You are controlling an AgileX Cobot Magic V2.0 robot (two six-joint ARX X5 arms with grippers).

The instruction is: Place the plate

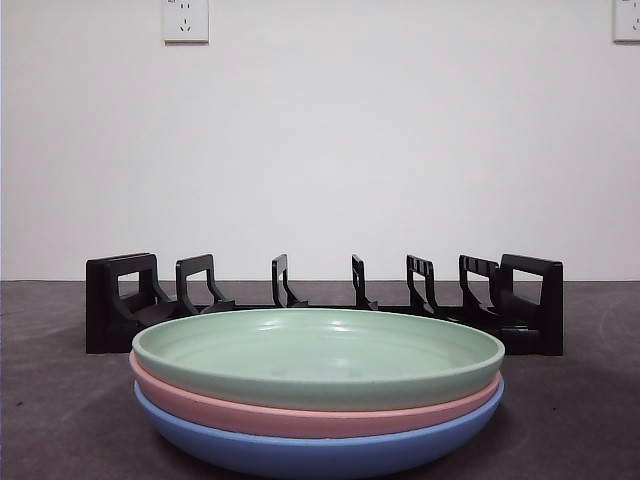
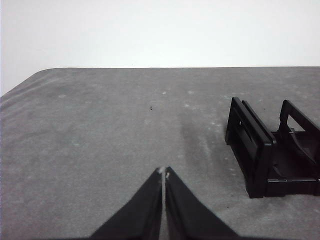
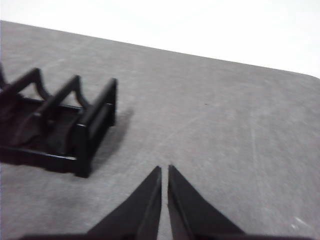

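Three plates are stacked near the front of the table: a green plate (image 1: pixel 318 352) on top, a pink plate (image 1: pixel 300 415) under it and a blue plate (image 1: pixel 320 450) at the bottom. Behind them stands a black slotted rack (image 1: pixel 325 300). Neither gripper shows in the front view. My left gripper (image 2: pixel 164 173) is shut over bare table, beside one end of the rack (image 2: pixel 272 150). My right gripper (image 3: pixel 164 169) is shut too, near the rack's other end (image 3: pixel 60 130). The plates are out of both wrist views.
The grey table (image 1: pixel 580 420) ends at a white wall (image 1: pixel 320 130) with two power sockets (image 1: pixel 185 20). Bare tabletop (image 2: pixel 90 140) lies on either side of the rack.
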